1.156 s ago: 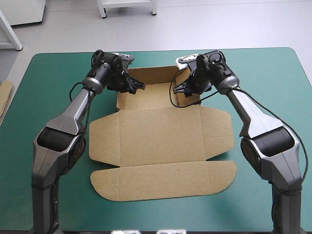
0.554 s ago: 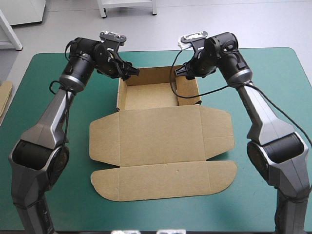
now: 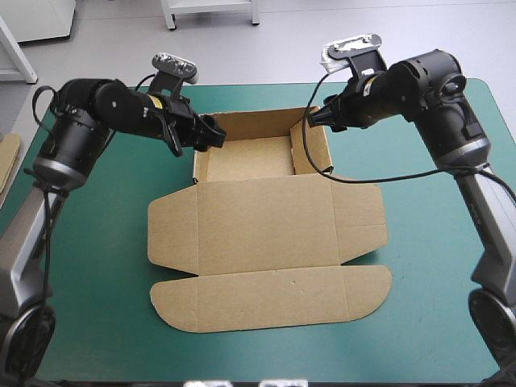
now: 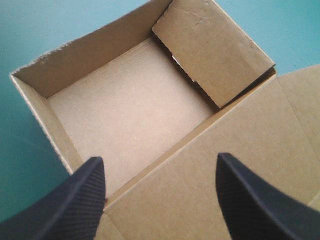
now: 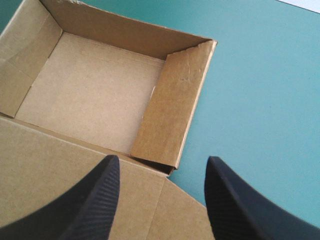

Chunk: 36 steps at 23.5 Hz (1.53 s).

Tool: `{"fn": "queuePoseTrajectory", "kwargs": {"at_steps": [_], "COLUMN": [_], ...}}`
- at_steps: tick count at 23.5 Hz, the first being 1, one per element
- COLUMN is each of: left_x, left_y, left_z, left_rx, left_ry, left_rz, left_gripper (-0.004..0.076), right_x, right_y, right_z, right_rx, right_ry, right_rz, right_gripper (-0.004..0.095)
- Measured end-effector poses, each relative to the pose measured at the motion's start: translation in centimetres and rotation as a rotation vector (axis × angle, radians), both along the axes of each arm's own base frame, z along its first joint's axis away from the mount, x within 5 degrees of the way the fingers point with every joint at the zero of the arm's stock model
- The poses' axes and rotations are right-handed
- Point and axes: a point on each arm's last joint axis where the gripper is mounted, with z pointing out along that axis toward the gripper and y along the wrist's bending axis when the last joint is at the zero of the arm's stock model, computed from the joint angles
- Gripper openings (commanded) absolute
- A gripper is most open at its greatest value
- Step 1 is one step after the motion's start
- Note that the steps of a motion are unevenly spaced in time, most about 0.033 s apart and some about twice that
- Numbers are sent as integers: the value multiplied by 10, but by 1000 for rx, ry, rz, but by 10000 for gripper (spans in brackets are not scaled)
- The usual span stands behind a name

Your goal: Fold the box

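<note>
The left pincer stands open, the right part open, both holding nothing: the left gripper (image 3: 211,133) hangs by the tray's far-left corner, the right gripper (image 3: 320,118) by its far-right. I see the brown box (image 3: 266,226) mid-table on the teal-green cover (image 3: 97,242), with the tray far and the lid flat toward me. I judge the board light and stiff, bending only at its scores, so I'd pinch the lid's near edge. No print or label shows.
</note>
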Motion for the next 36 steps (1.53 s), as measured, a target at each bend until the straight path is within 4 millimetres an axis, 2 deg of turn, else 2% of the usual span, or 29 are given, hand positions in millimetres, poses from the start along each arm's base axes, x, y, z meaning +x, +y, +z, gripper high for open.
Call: {"fn": "queuePoseTrajectory", "kwargs": {"at_steps": [4, 13, 14, 15, 17, 20, 21, 22, 24, 27, 29, 33, 36], "left_x": [-29, -118, -125, -141, -155, -163, -163, -163, -162, -165, -168, -170, -170], "left_y": [12, 48, 51, 57, 64, 68, 69, 70, 72, 74, 78, 81, 81], "left_z": [-14, -40, -43, -51, -63, -80, -82, -86, -86, -84, -81, -78, -78], "left_rx": [-33, -97, -104, -122, -143, -134, -126, -107, -80, -59, -50, -27, -16], "left_ry": [-45, -193, -210, -253, -305, -307, -304, -299, -313, -337, -368, -399, -404], "left_rz": [36, 109, 115, 133, 156, 168, 167, 172, 181, 183, 189, 201, 201], "left_gripper": [463, 463, 463, 462, 463, 463, 463, 463, 463, 463, 463, 463, 463], "right_x": [-20, -69, -73, -76, -73, -56, -50, -35, -10, 34, 57, 86, 100], "right_y": [-8, -23, -24, -25, -24, -20, -18, -12, -2, 13, 21, 32, 37], "right_z": [-8, -34, -37, -45, -52, -57, -59, -63, -69, -85, -83, -87, -102], "right_rx": [7, 113, 123, 136, 132, 113, 108, 98, 63, -9, -30, -51, -70], "right_ry": [-15, -32, -40, -49, -64, -124, -120, -90, 4, 135, 138, 162, 193], "right_rz": [-2, 9, 8, 4, 7, 3, 1, -10, -31, -67, -83, -94, -101], "right_gripper": [486, 486, 486, 486, 488, 500, 555, 625, 704, 708, 704, 698, 698]}}
